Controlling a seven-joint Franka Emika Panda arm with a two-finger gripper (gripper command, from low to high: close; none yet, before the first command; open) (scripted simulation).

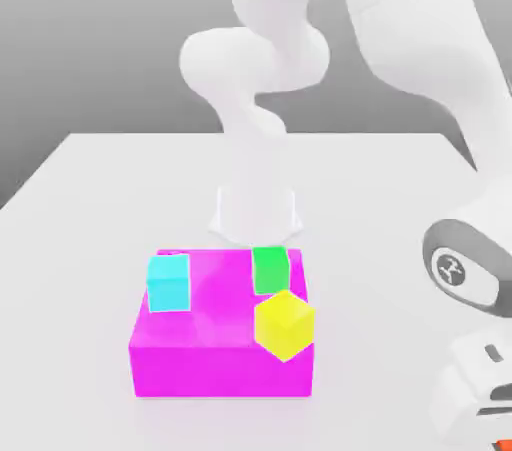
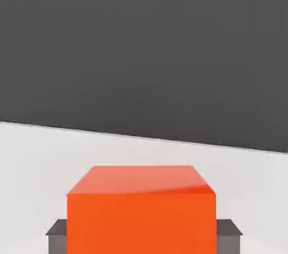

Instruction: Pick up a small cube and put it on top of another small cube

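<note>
Red-orange small cube (image 2: 142, 210) sits right between the dark gripper fingers (image 2: 56, 235) in the hand view, 1 finger showing on each side of it. Jaws are drawn in against its 2 side faces, so I read that as a grip on the cube. It looks to be resting on the white table (image 2: 34, 157); can't tell whether it has cleared the surface.

Exterior view: big magenta block (image 1: 222, 349) on the table, 3 small cubes on it. Cyan cube (image 1: 169, 282) at the exterior view's left, green cube (image 1: 270, 269) toward the back right, yellow cube (image 1: 284, 324) at the front right corner, turned edge-on. All 3 apart from each other, nothing stacked on any.

Progress, as a judgement: grasp looks done, about a third in. Left: lift, carry over to 1 of the small cubes on the block, set it down square on top, release.
</note>
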